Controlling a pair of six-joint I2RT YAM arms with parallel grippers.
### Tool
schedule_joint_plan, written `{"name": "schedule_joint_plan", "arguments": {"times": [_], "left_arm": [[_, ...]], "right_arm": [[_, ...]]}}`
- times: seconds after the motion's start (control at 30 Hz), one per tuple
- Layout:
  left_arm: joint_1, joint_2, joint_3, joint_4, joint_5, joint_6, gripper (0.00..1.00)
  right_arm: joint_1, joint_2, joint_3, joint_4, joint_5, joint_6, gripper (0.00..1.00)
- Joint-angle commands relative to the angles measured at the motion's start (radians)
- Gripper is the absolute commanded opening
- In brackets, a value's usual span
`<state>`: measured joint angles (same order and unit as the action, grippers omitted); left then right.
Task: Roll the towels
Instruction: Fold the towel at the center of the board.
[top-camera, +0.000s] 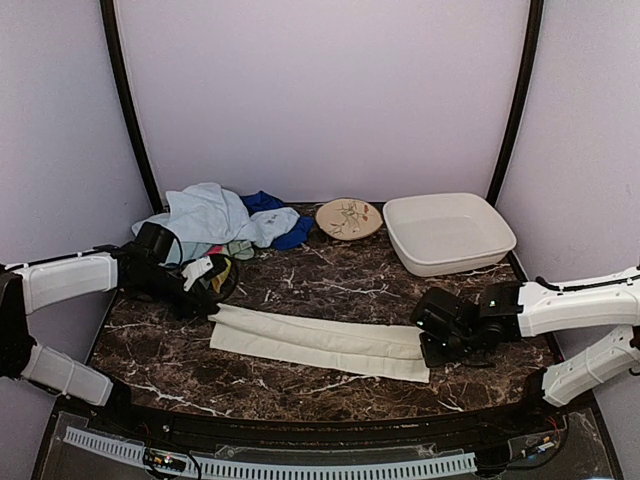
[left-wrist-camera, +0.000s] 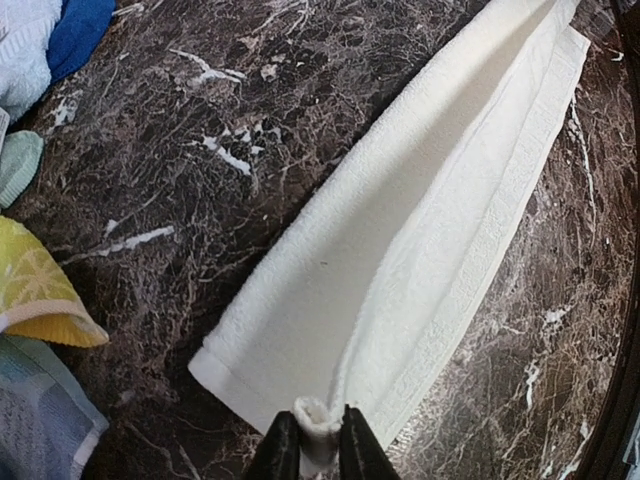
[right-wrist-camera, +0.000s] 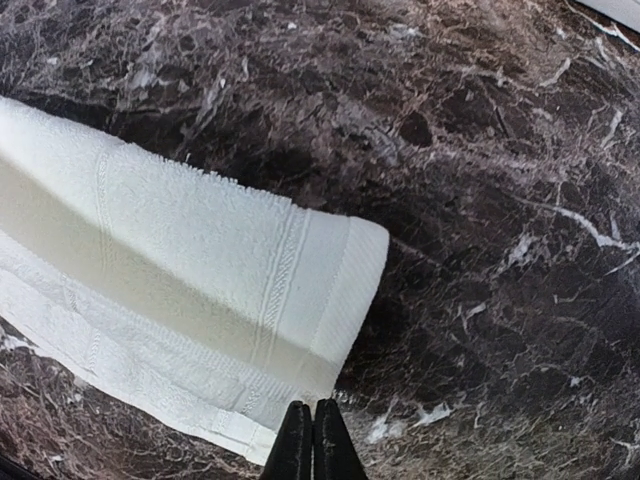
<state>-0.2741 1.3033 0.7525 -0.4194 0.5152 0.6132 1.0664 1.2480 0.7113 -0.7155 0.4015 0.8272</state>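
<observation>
The long cream-white terry towel (top-camera: 320, 342) lies on the dark veined marble table top (top-camera: 300, 395), its upper layer held up by the grippers as it is folded lengthwise into a narrow strip that runs between the two arms. At the strip's left end, the left gripper (left-wrist-camera: 318, 445) is closed on a small pinch of the hem, and cloth shows between its fingers. At the strip's right end, the right gripper (right-wrist-camera: 313, 440) has its jaws closed on the thin edge of the upper layer at the towel's near corner. Behind the strip's left end lies a loose heap of unrolled towels: a yellow printed cloth (left-wrist-camera: 30, 290), a pale green cloth (left-wrist-camera: 18, 165), a light blue cloth (top-camera: 205, 212) and a royal blue cloth (top-camera: 275, 215). Behind the strip's middle stands the round beige patterned plate (top-camera: 349, 218), and behind its right end the white rectangular plastic tub (top-camera: 450, 232). The strip is still being folded, so rolling appears not yet started. Because the left pinch is narrow, the hem may slip free or the roll may start skewed. Once the right end is let go, the folded layers may slide apart.
</observation>
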Motion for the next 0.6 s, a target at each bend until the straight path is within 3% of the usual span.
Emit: {"name": "schedule_joint_plan", "arguments": {"times": [0.0, 0.13, 0.23, 0.27, 0.33, 0.4, 0.47, 0.57], "left_arm": [[-0.019, -0.036, -0.061, -0.061, 0.004, 0.034, 0.17], [-0.03, -0.053, -0.101, -0.062, -0.016, 0.052, 0.22], [-0.031, -0.058, -0.105, -0.09, -0.03, 0.069, 0.24], [-0.032, -0.065, -0.108, -0.095, -0.036, 0.075, 0.24], [-0.032, -0.085, -0.117, -0.104, -0.049, 0.089, 0.24], [-0.032, -0.099, -0.125, -0.123, -0.066, 0.106, 0.25], [-0.032, -0.11, -0.129, -0.138, -0.085, 0.119, 0.34], [-0.031, -0.141, -0.124, -0.157, -0.099, 0.133, 0.65]], "right_arm": [[0.063, -0.009, -0.05, 0.014, 0.017, 0.075, 0.0], [0.103, -0.008, -0.086, 0.042, 0.007, 0.105, 0.0], [0.131, -0.009, -0.093, 0.043, 0.002, 0.111, 0.06], [0.142, -0.013, -0.094, 0.041, 0.003, 0.112, 0.11], [0.157, -0.03, -0.102, 0.037, -0.003, 0.119, 0.29], [0.173, -0.05, -0.112, 0.03, -0.018, 0.126, 0.35], [0.186, -0.074, -0.117, 0.012, -0.026, 0.143, 0.38], [0.192, -0.12, -0.108, -0.026, -0.034, 0.151, 0.43]]}}
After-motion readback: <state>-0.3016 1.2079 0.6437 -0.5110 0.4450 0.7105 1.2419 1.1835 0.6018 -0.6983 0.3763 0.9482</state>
